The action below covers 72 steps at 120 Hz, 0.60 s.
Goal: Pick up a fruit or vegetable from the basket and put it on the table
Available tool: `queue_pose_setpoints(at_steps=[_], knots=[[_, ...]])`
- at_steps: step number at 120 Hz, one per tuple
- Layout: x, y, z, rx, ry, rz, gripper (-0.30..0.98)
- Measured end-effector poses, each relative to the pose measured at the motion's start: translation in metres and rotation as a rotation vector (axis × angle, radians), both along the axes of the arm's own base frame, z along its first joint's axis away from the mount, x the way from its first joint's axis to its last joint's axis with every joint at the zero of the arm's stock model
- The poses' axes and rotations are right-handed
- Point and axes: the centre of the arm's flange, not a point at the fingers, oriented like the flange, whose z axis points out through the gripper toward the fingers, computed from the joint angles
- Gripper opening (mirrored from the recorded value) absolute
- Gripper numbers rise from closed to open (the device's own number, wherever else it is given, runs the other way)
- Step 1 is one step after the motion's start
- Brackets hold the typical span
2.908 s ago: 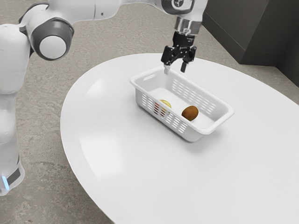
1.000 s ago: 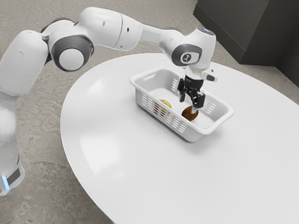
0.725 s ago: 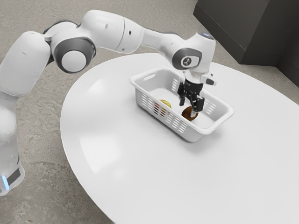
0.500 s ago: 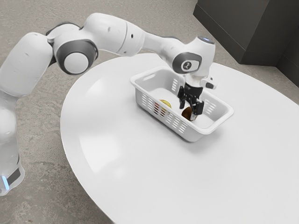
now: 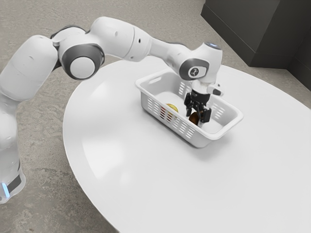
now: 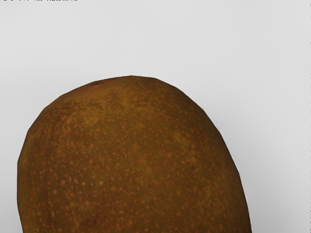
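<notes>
A glossy, round-edged white table (image 5: 155, 189) carries an upright white basket (image 5: 200, 141) with slotted sides.

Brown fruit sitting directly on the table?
No, the brown fruit is inside the white basket, behind its slotted side wall.

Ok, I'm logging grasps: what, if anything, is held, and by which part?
It can't be told: the black claw is at the brown speckled oval fruit in the white plastic basket, but any grip is unclear.
</notes>
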Motion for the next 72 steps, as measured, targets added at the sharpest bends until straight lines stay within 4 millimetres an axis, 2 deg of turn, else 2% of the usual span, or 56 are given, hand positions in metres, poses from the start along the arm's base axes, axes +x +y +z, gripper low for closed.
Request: queue_pose_setpoints(at_steps=[12,33,53,61,72], knots=[[0.001,0.0,0.0,0.001,-0.005,-0.001,0.58],[0.002,0.005,0.001,0.011,-0.017,0.019,0.37],[0.004,0.007,0.007,0.022,-0.043,0.043,0.25],[0.003,0.005,0.019,0.028,-0.066,0.049,0.22],[-0.001,0.006,0.054,0.043,-0.125,0.063,0.22]])
